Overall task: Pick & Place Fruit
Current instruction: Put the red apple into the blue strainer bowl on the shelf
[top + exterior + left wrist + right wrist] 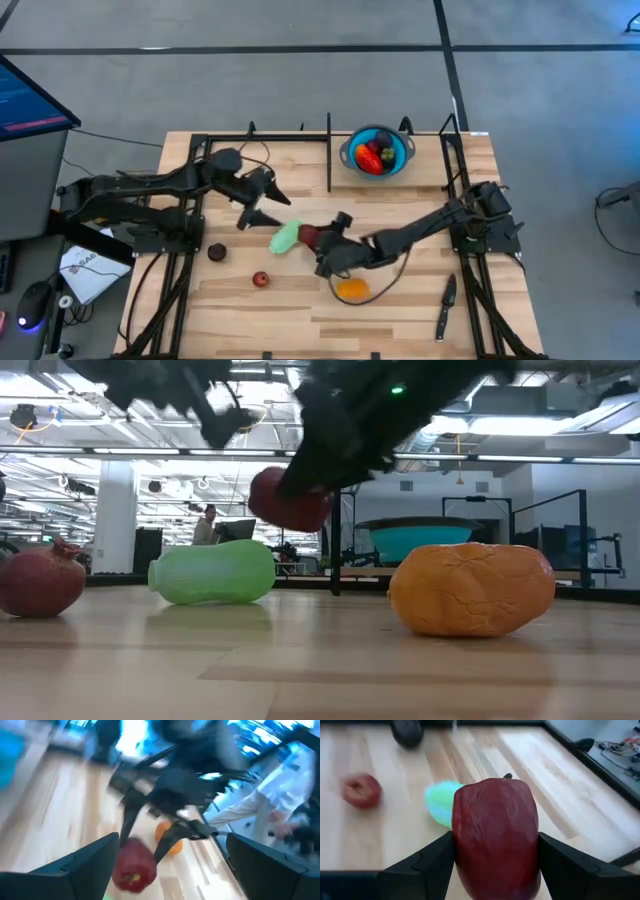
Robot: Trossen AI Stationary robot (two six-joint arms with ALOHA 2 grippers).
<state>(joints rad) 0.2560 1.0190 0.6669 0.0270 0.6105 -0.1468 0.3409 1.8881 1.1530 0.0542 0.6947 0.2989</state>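
Note:
My right gripper (318, 243) is shut on a red apple (495, 837) near the table's middle, above the wood in the low view (290, 500). A pale green oblong piece (286, 237) lies on its side just left of it. An orange piece (352, 289) lies nearer the front edge. A small red piece (260, 280) and a dark maroon piece (216, 252) lie to the left. My left gripper (265, 207) is open and empty, above the table just left of and beyond the green piece. My right gripper pinches the red apple's two opposite sides (460, 845) between its two fingers (427, 865). The fingers come from the table's right, slanting down. The apple is lifted clear of the table (285, 510).
A round blue bowl (398, 160) with several pieces in it stands at the far middle. A black knife (445, 305) lies at the front right. Dark frame rails (329, 150) run along the table's far part and sides.

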